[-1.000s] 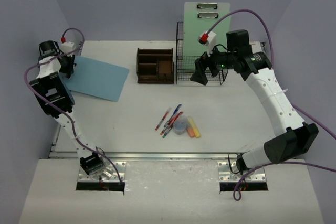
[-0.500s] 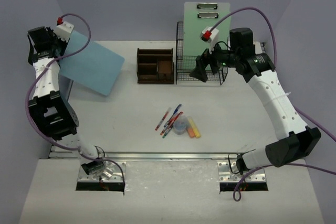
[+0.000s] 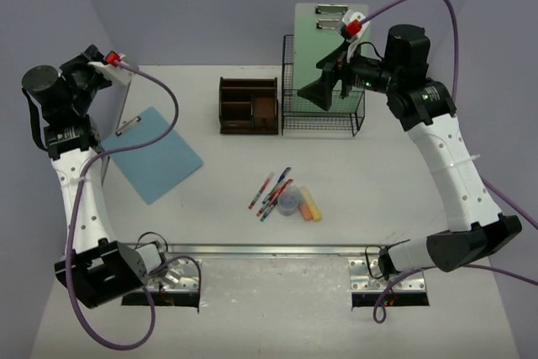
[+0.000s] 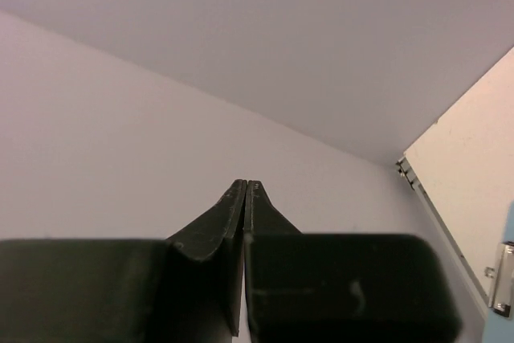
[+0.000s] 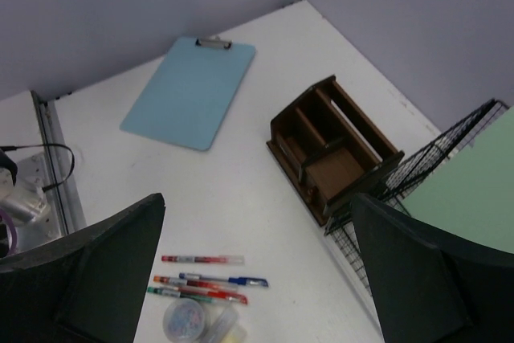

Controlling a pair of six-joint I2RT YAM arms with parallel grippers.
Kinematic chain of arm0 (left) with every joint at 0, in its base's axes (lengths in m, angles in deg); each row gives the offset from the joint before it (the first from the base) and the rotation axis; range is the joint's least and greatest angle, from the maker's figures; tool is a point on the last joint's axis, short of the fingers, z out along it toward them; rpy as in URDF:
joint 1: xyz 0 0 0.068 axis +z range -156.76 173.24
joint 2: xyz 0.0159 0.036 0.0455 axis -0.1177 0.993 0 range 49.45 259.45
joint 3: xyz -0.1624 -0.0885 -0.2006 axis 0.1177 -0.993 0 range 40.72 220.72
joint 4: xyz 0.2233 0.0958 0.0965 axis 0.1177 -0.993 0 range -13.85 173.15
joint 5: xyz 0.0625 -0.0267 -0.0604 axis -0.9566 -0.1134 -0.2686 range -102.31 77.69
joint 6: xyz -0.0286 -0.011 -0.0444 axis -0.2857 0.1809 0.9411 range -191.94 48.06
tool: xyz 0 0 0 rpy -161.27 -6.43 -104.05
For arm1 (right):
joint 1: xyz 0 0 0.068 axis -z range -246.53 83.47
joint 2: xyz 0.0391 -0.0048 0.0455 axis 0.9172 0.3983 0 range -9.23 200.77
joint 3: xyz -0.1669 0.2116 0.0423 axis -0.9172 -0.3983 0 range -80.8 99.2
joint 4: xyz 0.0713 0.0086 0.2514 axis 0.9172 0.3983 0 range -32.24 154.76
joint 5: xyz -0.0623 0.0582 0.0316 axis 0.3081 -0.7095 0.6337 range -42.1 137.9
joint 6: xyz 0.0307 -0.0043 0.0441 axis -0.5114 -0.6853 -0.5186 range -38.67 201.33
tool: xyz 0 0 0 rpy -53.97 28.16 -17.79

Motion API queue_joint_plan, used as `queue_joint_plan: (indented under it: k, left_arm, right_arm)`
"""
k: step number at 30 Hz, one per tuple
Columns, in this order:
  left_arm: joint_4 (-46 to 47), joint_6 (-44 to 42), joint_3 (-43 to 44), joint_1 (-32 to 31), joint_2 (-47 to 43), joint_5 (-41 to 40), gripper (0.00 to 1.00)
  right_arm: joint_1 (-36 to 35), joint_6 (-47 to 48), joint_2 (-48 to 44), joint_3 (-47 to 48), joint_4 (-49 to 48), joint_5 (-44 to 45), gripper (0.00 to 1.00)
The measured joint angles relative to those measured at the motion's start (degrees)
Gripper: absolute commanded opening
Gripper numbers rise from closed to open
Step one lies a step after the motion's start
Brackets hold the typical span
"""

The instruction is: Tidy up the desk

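Observation:
The white desk (image 3: pixel 210 166) holds a blue clipboard (image 3: pixel 151 153) lying flat at the left; it also shows in the right wrist view (image 5: pixel 189 90). Several pens (image 3: pixel 271 192), a small round clip tub (image 3: pixel 289 201) and two highlighters (image 3: pixel 310 204) lie in the middle. My left gripper (image 3: pixel 91 69) is raised at the far left, shut and empty, pointing at the wall (image 4: pixel 245 186). My right gripper (image 3: pixel 324 90) is open and empty, high above the black wire rack (image 3: pixel 324 107); its wrist view (image 5: pixel 257 279) looks down on the pens (image 5: pixel 205 279).
A dark wooden organizer (image 3: pixel 249 105) stands at the back, left of the rack. A green clipboard (image 3: pixel 330 31) stands upright in the rack. A metal rail (image 3: pixel 252 250) runs along the near edge. Purple walls close three sides.
The left arm swung up and back; the blue clipboard it held left the gripper and now lies flat, nearer and turned. The right gripper rose above the rack.

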Motion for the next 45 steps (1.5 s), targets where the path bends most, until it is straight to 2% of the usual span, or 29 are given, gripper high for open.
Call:
queue_joint_plan:
  k: [1, 3, 6, 7, 8, 13, 16, 23, 26, 40, 45]
  left_arm:
    - [0.22, -1.17, -0.99, -0.12, -1.93, 1.9, 0.0]
    - [-1.34, -3.12, -1.18, -0.36, -3.98, 4.8, 0.09]
    - [-7.33, -4.83, 0.7, -1.1, -4.51, 7.09, 0.3]
    - [-9.63, -4.77, 1.85, -1.35, -4.0, 7.37, 0.42]
    - [-11.49, -3.72, 2.95, -1.53, -3.09, 7.21, 0.53]
    - [-19.53, 3.47, 5.61, -0.64, 4.48, 4.26, 0.81]
    - [-26.43, 6.2, 10.68, 1.78, 14.21, 4.03, 0.88]
    - [-45.54, 8.35, 33.82, 7.85, 42.43, 6.73, 0.89]
    - [-47.31, 8.32, 42.29, 8.09, 51.37, 6.15, 0.86]
    - [-47.51, 5.21, 51.11, 3.49, 70.24, -4.74, 0.8]
    - [-47.52, 4.59, 52.49, 3.4, 73.64, -6.84, 0.78]
  right_arm:
    - [-0.02, -0.59, 0.03, 1.23, -0.45, -0.38, 0.99]
    - [-0.06, -1.6, 0.26, 3.81, -1.01, -0.9, 0.99]
    - [-0.12, -2.8, 0.38, 5.9, -2.09, -1.74, 0.99]
    - [-0.15, -3.08, 0.37, 6.08, -2.31, -1.95, 0.99]
    - [-0.15, -3.27, 0.4, 6.05, -2.28, -2.11, 0.99]
    - [-0.17, -3.72, 0.7, 4.79, -0.79, -3.49, 0.99]
    - [-0.17, -3.59, 0.7, 3.31, 0.65, -4.33, 0.99]
    - [-0.17, -1.82, 0.52, -1.17, 2.51, -5.19, 0.99]
    - [-0.17, -0.88, 0.48, -3.2, 3.35, -5.15, 0.99]
    - [-0.17, 1.35, 2.66, -4.39, 5.99, -5.09, 0.99]
    - [-0.17, 2.06, 3.81, -4.41, 6.59, -5.05, 0.99]
